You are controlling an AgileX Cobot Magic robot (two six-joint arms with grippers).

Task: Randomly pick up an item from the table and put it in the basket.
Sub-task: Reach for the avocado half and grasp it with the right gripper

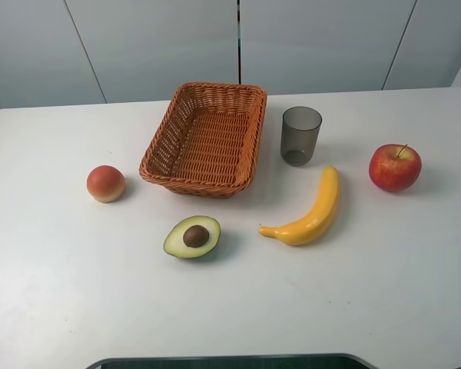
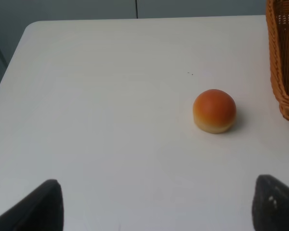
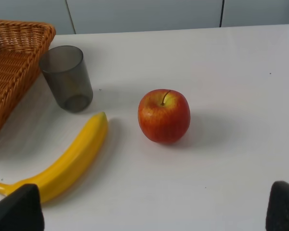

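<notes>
The item, a half avocado (image 1: 192, 236) with a brown pit, lies cut face up on the white table (image 1: 61, 300), just in front of the woven basket (image 1: 160, 156). The basket holds nothing. Neither arm shows in the exterior high view. My left gripper (image 2: 156, 208) is open, its dark fingertips (image 2: 43, 207) far apart above bare table, with the peach (image 2: 214, 110) ahead of it and the basket's wall (image 2: 282, 57) to one side. My right gripper (image 3: 154, 209) is open too, hanging short of the apple (image 3: 164, 116) and the banana (image 3: 67, 161). Neither wrist view shows the avocado.
A peach (image 1: 105, 184) sits left of the basket. A grey translucent cup (image 1: 301, 135) stands right of it, with a yellow banana (image 1: 311, 211) in front of the cup and a red apple (image 1: 395, 167) at the far right. The cup (image 3: 66, 78) and basket (image 3: 9, 57) appear in the right wrist view.
</notes>
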